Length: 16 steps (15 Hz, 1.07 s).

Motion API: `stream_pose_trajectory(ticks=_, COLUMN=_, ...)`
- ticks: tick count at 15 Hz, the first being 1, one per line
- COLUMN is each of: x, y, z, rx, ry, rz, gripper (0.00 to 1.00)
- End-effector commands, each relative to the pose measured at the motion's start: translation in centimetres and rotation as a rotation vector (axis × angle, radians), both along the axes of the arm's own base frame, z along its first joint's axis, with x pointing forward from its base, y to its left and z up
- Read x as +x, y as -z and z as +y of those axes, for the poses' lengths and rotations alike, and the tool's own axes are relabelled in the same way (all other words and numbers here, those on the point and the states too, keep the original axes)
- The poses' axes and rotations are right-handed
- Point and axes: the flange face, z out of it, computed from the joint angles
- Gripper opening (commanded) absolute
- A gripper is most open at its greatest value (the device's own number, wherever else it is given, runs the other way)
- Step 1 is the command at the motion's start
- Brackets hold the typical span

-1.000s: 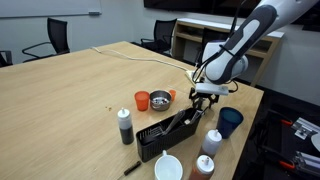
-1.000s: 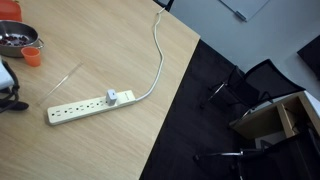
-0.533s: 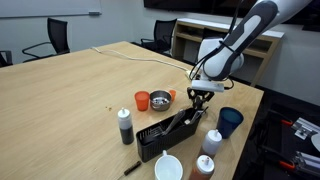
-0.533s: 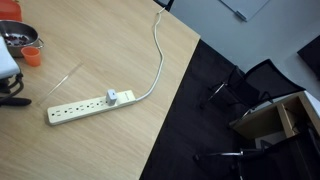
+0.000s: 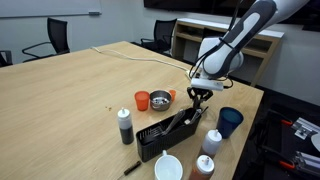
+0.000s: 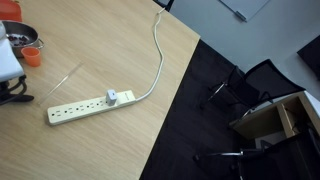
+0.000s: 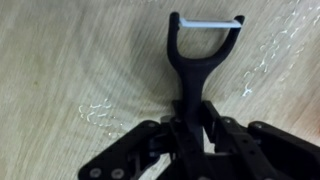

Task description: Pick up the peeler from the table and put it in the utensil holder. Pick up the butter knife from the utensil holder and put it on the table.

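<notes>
Hand (image 7: 190, 128) clamped on the peeler (image 7: 196, 55) at its handle, blade end forward, over bare counter (image 7: 60, 60). Handle grip leaves head free, probably for slotting into utensil holder (image 5: 165, 133) just beside.

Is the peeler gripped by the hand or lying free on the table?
Gripped: in the wrist view the hand is closed on the black handle of the peeler. Whether it is lifted clear of the table cannot be told.
</notes>
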Motion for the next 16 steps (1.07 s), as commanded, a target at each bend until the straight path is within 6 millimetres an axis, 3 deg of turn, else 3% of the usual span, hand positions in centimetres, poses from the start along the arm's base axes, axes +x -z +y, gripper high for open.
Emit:
stream_pose_trajectory(ticks=1, x=-1.2, y=0.8, z=-0.5, rx=0.024, ry=0.007, rz=0.051, gripper=0.06)
stream_pose_trajectory(ticks=9, x=-2.7, y=-2.3, z=0.4, rx=0.054, ry=0.017, rz=-0.007, gripper=0.06)
stream_pose_trajectory(ticks=16, x=-2.2, y=-7.3, z=0.7, rx=0.049, ry=-0.006, rz=-0.116, gripper=0.06)
